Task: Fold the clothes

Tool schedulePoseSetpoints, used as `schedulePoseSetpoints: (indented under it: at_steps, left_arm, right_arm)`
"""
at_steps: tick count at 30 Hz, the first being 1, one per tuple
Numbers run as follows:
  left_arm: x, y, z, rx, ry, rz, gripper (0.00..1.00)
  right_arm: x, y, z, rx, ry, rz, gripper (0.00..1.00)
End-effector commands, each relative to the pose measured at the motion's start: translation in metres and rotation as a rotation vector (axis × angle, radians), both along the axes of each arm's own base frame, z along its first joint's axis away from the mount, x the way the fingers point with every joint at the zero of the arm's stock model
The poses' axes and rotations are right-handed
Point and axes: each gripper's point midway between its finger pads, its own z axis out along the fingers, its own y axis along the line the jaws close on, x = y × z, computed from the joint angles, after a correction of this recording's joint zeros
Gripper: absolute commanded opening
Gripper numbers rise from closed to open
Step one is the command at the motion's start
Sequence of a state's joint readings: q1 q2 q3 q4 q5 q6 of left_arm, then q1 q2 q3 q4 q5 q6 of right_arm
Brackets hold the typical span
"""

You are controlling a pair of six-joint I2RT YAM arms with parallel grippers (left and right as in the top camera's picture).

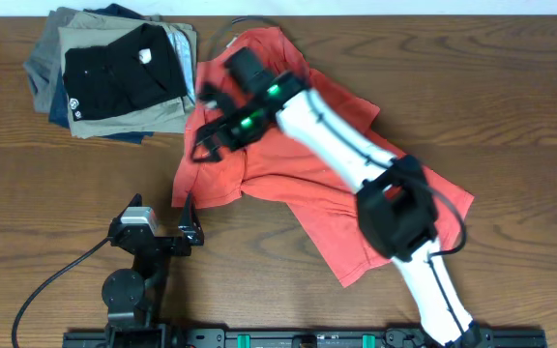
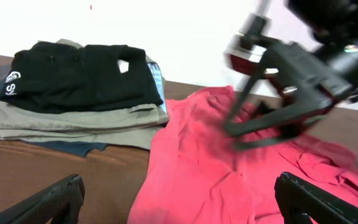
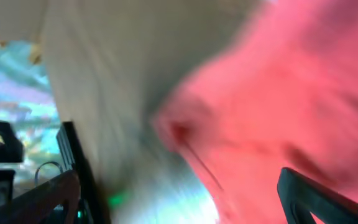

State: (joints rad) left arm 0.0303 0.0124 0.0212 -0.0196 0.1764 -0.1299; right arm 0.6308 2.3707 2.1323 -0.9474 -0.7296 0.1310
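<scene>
Brown wooden table (image 1: 511, 97), white wall (image 2: 166, 25)

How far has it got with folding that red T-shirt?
Barely begun. Done: only the pile of folded clothes beside it looks tidy. In hand: the red T-shirt lies crumpled, with the right arm's fingers open over it; the left arm's fingers sit open nearby. Left: flattening and every fold.

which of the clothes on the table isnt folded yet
The coral-red T-shirt, lying loose and rumpled mid-table. The black garment and the ones beneath it sit neatly folded in a stack at the far left corner.
</scene>
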Motion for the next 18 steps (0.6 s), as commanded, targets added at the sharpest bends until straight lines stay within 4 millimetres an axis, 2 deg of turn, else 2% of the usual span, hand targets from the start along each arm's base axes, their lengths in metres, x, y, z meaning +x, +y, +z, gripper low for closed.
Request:
schedulePoseSetpoints:
  at_steps: [1,4,6,12,15,18]
  left_arm:
    - [-0.001,-0.001,-0.016,0.003,0.048,-0.007,0.98]
    - [-0.001,-0.001,-0.016,0.003,0.048,-0.007,0.98]
    - [-0.001,-0.001,-0.016,0.003,0.048,-0.007,0.98]
    - [-0.001,-0.001,-0.016,0.003,0.048,-0.007,0.98]
    - [-0.001,-0.001,-0.016,0.003,0.048,-0.007,0.98]
    - [-0.001,-0.001,-0.016,0.003,0.048,-0.007,0.98]
  right_arm:
    - [0.030,-0.053,0.030,-0.034,-0.004,-0.119,0.99]
    - [0.032,-0.093,0.025,-0.085,0.119,-0.190,0.99]
    - [0.030,-0.111,0.024,-0.102,0.182,-0.219,0.99]
    - [0.023,-0.153,0.025,-0.175,0.323,-0.317,0.76]
    - [0.011,-0.183,0.025,-0.320,0.360,-0.389,0.71]
    - [0.000,-0.226,0.028,-0.567,0.332,-0.519,0.70]
